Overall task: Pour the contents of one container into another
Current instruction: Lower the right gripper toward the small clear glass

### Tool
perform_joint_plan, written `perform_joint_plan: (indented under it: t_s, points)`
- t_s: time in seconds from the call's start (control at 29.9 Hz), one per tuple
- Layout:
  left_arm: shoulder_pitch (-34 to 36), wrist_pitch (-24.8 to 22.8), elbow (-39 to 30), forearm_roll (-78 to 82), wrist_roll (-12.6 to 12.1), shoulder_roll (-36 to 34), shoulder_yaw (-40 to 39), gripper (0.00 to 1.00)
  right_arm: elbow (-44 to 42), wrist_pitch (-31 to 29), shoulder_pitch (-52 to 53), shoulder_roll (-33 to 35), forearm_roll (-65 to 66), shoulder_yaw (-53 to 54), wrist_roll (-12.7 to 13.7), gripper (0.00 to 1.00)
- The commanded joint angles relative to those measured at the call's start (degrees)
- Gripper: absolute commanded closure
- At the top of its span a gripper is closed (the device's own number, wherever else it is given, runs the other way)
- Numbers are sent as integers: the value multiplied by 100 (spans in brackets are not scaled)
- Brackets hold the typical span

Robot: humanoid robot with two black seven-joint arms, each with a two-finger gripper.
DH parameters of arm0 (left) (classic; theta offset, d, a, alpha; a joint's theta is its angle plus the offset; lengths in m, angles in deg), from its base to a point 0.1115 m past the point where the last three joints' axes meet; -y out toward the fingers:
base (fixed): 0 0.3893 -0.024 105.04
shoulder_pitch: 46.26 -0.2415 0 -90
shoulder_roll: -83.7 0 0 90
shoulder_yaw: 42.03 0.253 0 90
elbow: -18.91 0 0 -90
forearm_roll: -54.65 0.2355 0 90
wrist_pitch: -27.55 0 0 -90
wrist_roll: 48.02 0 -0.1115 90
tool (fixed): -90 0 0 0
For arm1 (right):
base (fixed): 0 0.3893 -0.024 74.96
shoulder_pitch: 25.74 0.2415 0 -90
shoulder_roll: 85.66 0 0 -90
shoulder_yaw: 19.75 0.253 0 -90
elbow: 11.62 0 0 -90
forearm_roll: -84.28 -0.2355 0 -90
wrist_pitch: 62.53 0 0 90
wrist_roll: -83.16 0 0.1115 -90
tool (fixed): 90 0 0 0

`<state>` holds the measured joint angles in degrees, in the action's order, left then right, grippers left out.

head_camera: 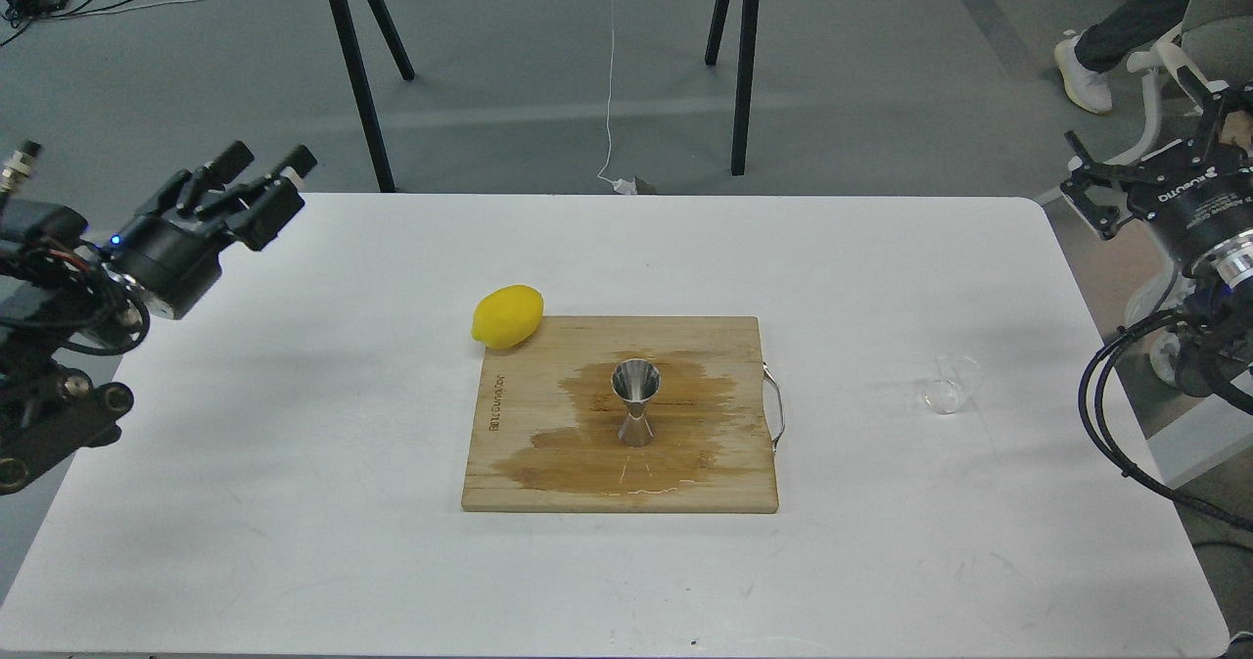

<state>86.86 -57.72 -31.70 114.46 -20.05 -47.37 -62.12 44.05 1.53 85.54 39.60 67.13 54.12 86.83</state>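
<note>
A: Steel jigger [635, 402] stood upright near the middle of the board [509, 463], inside a dark wet patch [578, 458]. Cup [950, 385] sat on the bare table [294, 502], well right of the board and nearest the right gripper [1087, 184]. Nothing was held.

B: Fingers?

A: Left gripper [266, 164] hung over the table's left edge, fingers apart with a clear gap. Right gripper hovered off the table's right edge; it looked spread, fingers apart, though seen partly side-on.

B: Step in hand, then?

A: Judged as the reach for the cup, right arm. Cup was clear and hard to read against the white top, and I could not tell whether it stood upright or leaned. Best to come down around its wall, below the rim, and close gently; thin plastic could squash or skid.

B: Room to move?

A: Open table lay between cup and board, so the carry path was free. Board handle [775, 409] stuck out on the cup's side; clear it. Lemon [507, 316] touched the board's far left corner, out of the way. The jigger's mouth was narrow, so pour slowly from just above it; a knock would tip it.
</note>
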Motion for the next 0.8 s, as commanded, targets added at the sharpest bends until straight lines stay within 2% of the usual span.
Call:
perform_joint_plan:
  t_s: [0.0, 0.03, 0.07, 0.13, 0.17, 0.23, 0.33, 0.5, 0.6, 0.77]
  points:
    - [30, -2567, 199, -1441, 3, -59, -337, 8, 837, 1726, 25, 77, -796, 171, 89, 1]
    - [39, -3131, 226, -1750, 3, -59, -398, 8, 1058, 2281, -1, 86, -1051, 224, 133, 1]
    - [47, -3273, 244, -2075, 3, -59, -486, 8, 1225, 2756, -45, 104, -1297, 311, 168, 1]
    - [56, -3273, 253, -2900, 3, -59, -749, 8, 1350, 3627, -290, 174, -1903, 522, 300, 1]
    - [48, -3273, 261, -3304, 3, -50, -855, 8, 1367, 3831, -483, 174, -2193, 610, 405, 1]
    - [30, -3273, 305, -4174, 3, 2, -988, 8, 1428, 4026, -1044, 174, -2826, 830, 608, 1]
    - [4, -3273, 332, -4810, 3, 29, -988, 8, 2138, 4149, -2098, 235, -3092, 1067, 617, 1]
    - [-40, -3273, 402, -4820, 3, 47, -944, 8, 3458, 4483, -3743, 288, -3110, 1823, 643, 1]
    - [-93, -3273, 455, -4820, 3, 134, -944, 8, 3477, 4676, -4018, 236, -3084, 1780, 635, 1]
    - [-137, -3273, 499, -4820, 3, 178, -935, 8, 2907, 4861, -3887, -36, -3014, 1491, 582, 1]
